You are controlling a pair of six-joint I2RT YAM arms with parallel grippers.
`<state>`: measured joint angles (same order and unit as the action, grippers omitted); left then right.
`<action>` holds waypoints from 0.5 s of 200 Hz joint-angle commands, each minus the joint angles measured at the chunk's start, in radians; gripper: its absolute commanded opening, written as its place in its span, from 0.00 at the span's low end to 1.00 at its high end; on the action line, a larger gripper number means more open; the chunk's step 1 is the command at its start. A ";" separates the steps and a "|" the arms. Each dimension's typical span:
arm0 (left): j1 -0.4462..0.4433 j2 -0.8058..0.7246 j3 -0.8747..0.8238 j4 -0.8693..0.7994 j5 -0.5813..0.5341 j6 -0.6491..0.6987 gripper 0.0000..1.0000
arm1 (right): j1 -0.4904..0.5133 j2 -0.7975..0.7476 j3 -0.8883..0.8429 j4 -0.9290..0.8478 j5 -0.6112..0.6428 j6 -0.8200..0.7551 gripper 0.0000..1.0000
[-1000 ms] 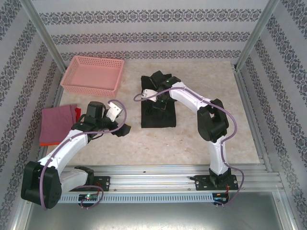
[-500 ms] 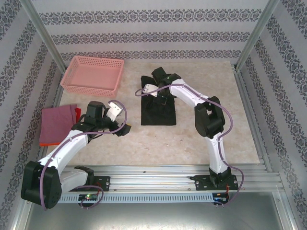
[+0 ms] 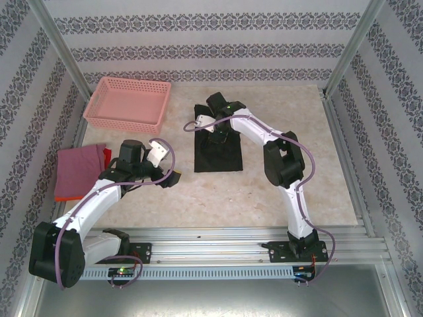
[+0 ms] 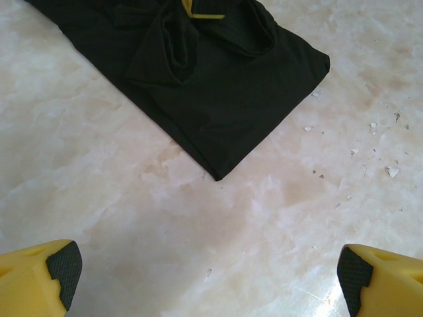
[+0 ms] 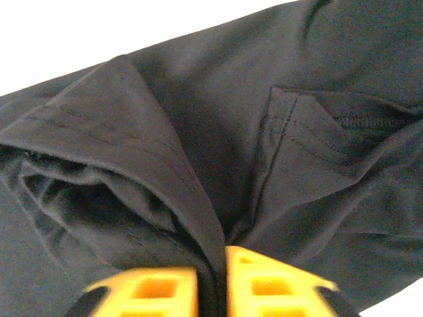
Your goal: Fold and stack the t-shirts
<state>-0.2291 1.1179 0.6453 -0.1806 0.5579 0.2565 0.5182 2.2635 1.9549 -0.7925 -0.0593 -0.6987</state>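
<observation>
The black t-shirt [image 3: 218, 157] lies folded into a narrow rectangle in the middle of the table. My right gripper [image 3: 217, 129] is over its middle, its yellow fingers [image 5: 277, 284] pinched on a raised fold of the black cloth [image 5: 198, 198]. The gripper counts as shut on the shirt. My left gripper [image 3: 173, 178] hovers open over bare table, near the shirt's front left corner [image 4: 218, 175], with nothing between its fingertips [image 4: 63, 267]. A dusty-pink folded t-shirt [image 3: 79, 170] lies at the left edge on top of an orange one [image 3: 63, 197].
A pink plastic lattice basket [image 3: 129, 102] stands at the far left corner. Metal frame posts and patterned walls close in the table on three sides. Small white flecks [image 4: 390, 170] dot the marble surface in front of the shirt.
My right gripper has moved toward the far side with the black fold in it, and the shirt's outline has grown a little shorter. The left arm has stayed still.
</observation>
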 commanded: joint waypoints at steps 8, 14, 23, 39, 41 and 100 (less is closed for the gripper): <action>-0.006 0.014 0.006 0.045 0.015 -0.022 1.00 | -0.023 -0.019 0.027 0.058 0.007 0.051 0.49; -0.007 0.013 0.007 0.049 0.013 -0.023 1.00 | -0.026 -0.037 0.025 0.068 0.011 0.067 0.52; -0.012 0.014 0.007 0.055 0.006 -0.026 1.00 | -0.032 -0.068 0.008 0.090 0.024 0.098 0.57; -0.019 0.018 0.004 0.067 0.000 -0.026 1.00 | -0.038 -0.140 -0.057 0.148 0.031 0.148 0.60; -0.019 0.019 0.005 0.068 -0.001 -0.028 1.00 | -0.038 -0.151 -0.066 0.157 0.031 0.153 0.60; -0.046 0.073 0.013 0.112 0.009 -0.045 1.00 | 0.004 -0.325 -0.419 0.260 -0.030 0.143 0.81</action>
<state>-0.2600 1.1755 0.6453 -0.1238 0.5529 0.2272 0.4942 1.9457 1.6249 -0.5632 -0.0696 -0.5529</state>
